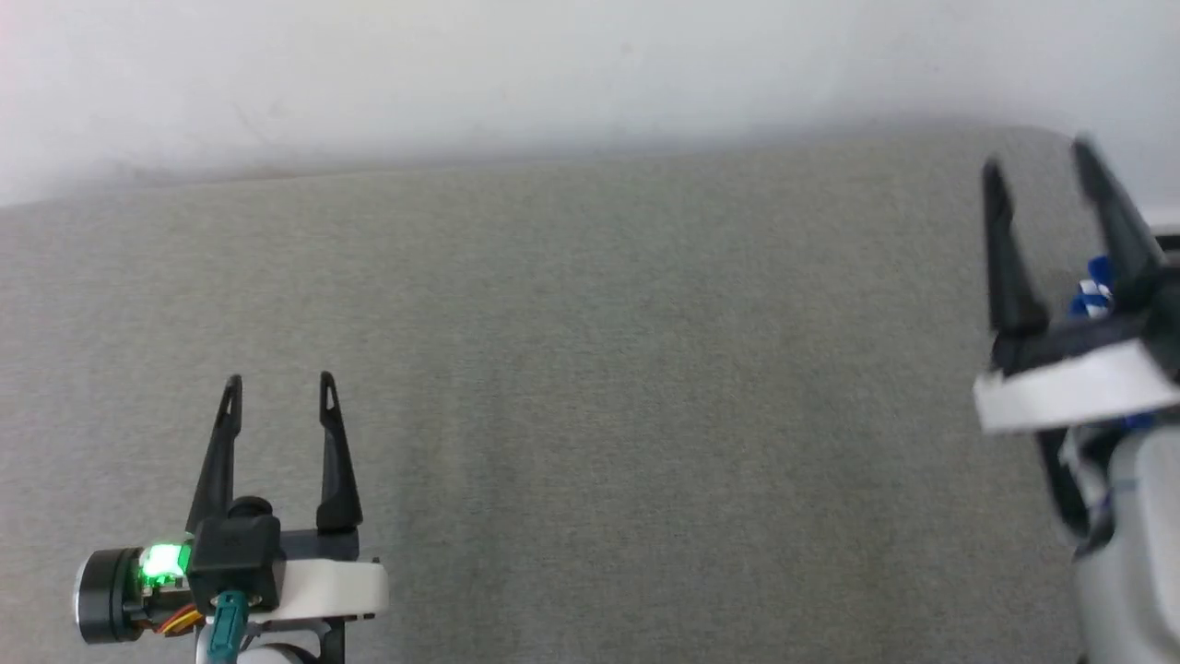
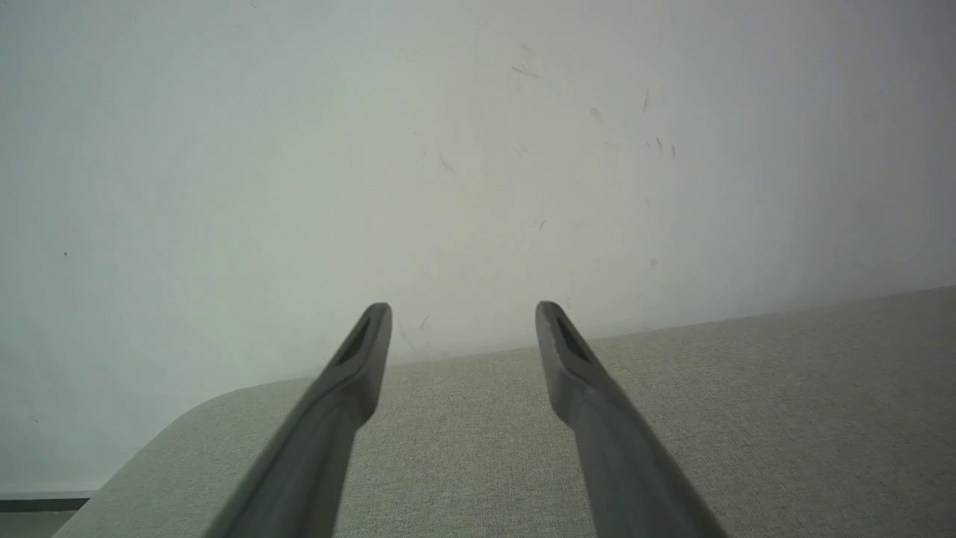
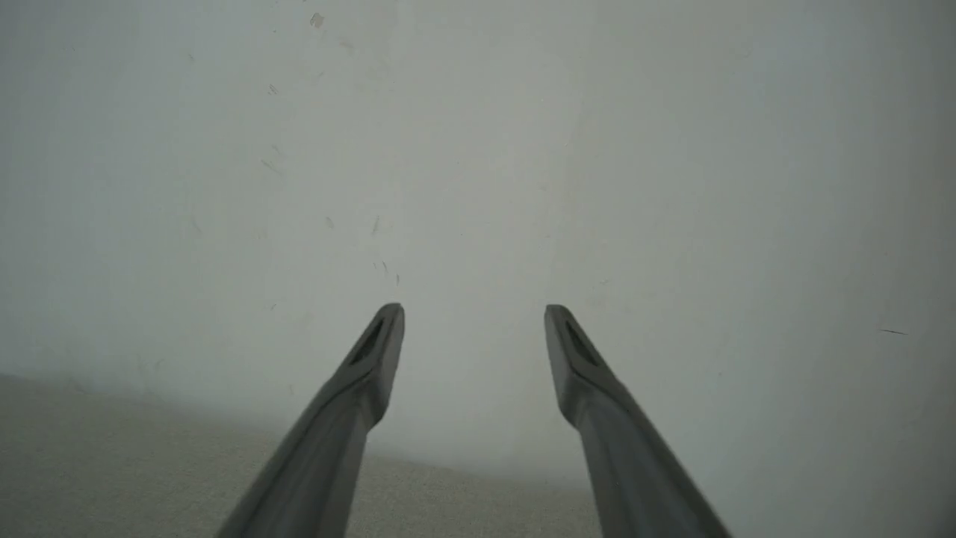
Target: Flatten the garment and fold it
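Work surface and room. A flat grey-beige surface (image 1: 590,369) covered in woven fabric spans the head view, its weave bare between the two arms. Its far edge meets a plain white wall (image 1: 553,65), and its corners are rounded, as seen at the upper right of the head view and the lower left of the left wrist view. The wall carries faint scuff marks (image 2: 657,142). A dark strip (image 2: 45,502) runs along its foot.

End effectors. The left gripper (image 1: 278,383) is held well above the near left part of the surface, fingers parted with nothing between them and a green light (image 1: 164,560) lit at its wrist. The right gripper (image 1: 1037,159) stands at the right edge, near the far right corner, blurred, its fingers likewise spread and bare. Its wrist view faces mostly the wall.

Task object. A small blue-and-white patch (image 1: 1094,293) shows at the base of the right gripper's fingers. It is part of the garment, which lies at the right edge of the surface, behind the gripper
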Controlling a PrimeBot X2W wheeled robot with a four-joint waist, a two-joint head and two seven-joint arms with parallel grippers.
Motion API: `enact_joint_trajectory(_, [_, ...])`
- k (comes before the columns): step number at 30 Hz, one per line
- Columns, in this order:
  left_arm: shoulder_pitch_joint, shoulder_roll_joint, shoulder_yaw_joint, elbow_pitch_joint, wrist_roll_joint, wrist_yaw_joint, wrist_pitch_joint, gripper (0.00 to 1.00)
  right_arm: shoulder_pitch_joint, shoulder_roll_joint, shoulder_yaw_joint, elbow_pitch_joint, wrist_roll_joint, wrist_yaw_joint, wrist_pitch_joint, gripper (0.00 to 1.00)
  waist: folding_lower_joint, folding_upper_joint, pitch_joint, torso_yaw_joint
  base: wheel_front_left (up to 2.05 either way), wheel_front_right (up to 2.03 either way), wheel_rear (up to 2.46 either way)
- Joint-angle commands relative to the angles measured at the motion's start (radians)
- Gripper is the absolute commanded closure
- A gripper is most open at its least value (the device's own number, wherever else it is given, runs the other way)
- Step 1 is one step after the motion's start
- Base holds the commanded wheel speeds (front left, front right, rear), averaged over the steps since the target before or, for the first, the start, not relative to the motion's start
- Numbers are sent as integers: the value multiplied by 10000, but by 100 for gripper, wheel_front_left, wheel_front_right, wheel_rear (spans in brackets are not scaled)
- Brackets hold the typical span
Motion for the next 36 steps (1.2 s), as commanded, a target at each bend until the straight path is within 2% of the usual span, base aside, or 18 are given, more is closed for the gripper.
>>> enact_joint_trajectory(1, [77,-46,65,48,-20,-111,-47,0,606,278,-134,-184,-37,-19,-46,0,1,-1,-354,374,0,0,0])
enact_joint_trajectory(4, [136,-83,85,108,1,-250,-47,0,1575,759,-384,-419,-70,-19,-46,0,1,-1,-464,485,0,0,0])
enact_joint_trajectory(11, [198,-199,170,247,-91,-625,-47,0,2949,1342,-905,-968,-191,-19,-46,0,1,-1,-484,571,0,0,0])
enact_joint_trajectory(12, [50,-190,155,223,-80,-604,3,100,2943,1327,-893,-928,-160,0,3,100,1,-1,-491,575,0,0,0])
enact_joint_trajectory(36, [2,-433,314,355,-4,-962,429,100,3083,1374,-771,-960,-319,-1,426,100,2,-1,-593,567,0,0,0])
